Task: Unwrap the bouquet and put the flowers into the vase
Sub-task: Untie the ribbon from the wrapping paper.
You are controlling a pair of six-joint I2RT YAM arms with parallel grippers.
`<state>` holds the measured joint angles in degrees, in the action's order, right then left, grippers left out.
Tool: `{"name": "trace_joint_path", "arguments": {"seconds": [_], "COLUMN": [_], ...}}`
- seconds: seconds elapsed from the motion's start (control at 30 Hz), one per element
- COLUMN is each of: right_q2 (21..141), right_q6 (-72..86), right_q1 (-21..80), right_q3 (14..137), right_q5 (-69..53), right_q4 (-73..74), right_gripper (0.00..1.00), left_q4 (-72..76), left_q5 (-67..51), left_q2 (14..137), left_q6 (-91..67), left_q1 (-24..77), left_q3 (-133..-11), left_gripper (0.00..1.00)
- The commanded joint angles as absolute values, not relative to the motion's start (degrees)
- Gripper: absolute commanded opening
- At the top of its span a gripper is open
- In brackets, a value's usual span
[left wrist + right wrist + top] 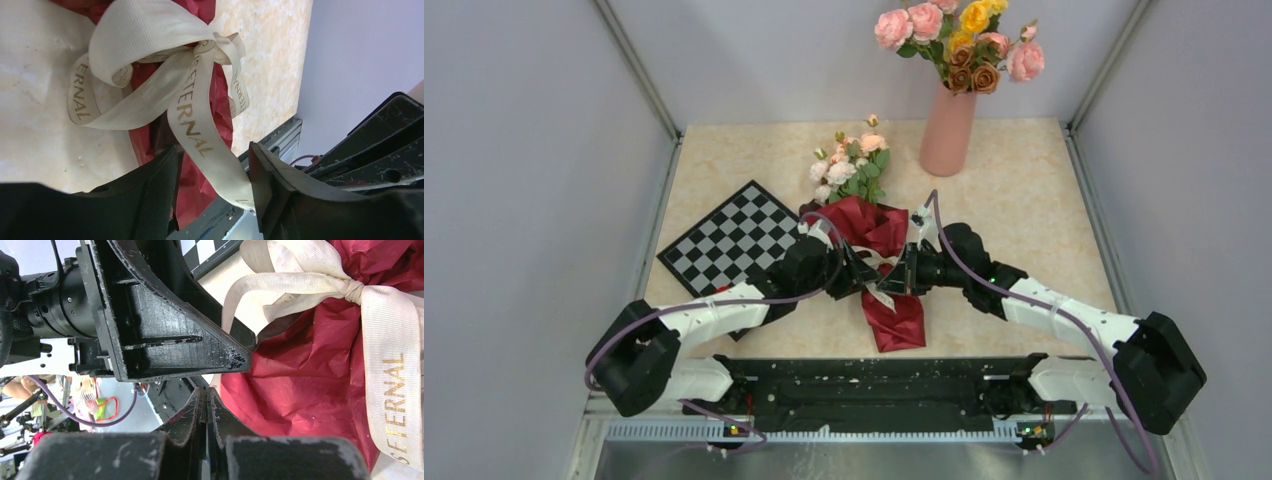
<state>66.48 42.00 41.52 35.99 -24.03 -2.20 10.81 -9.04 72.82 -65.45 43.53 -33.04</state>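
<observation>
L claw (212, 150) round ribbon tail (192, 125), bouquet (876, 228) tied, mid-frame.
Ribbon's soft, slick: pinch tail low, pull gently. L claw part-open, no grip yet; R claw (206, 395) closed, empty.

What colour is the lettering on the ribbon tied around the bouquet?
Gold, printed on the cream ribbon. It shows best in the left wrist view.

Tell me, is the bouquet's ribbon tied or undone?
Tied: the cream ribbon is knotted around the dark red wrapping paper, bow loops intact, one tail lying between the left fingers.

Table (1024, 200): bouquet (876, 232), vase (948, 135), checkerboard (734, 235)
</observation>
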Motion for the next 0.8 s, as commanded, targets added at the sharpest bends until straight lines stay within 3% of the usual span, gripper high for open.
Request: {"name": "trace_joint_path", "arguments": {"seconds": [0.0,0.27,0.77], "right_q2": [66.38,66.86,64.84], "right_q6": [40.67,40.02,36.5], "right_q1": [42.19,42.19,42.19], "right_q3": [37.23,37.22,38.7], "right_q5": [-24.64,-24.34,-17.79], "right_q4": [-4.78,-4.4,2.81], "right_gripper": [0.0,0.0,0.0], "left_q4": [14.97,13.89,16.05], "left_q5": [-11.77,-11.4,-11.95], "left_q2": [73.58,73.83,78.64], "left_q6": [-65.13,-64.84,-64.69], "left_q1": [43.33,43.33,43.33], "left_q3": [-36.44,-36.68,-37.36], "left_gripper": [0.54,0.39,0.29]}}
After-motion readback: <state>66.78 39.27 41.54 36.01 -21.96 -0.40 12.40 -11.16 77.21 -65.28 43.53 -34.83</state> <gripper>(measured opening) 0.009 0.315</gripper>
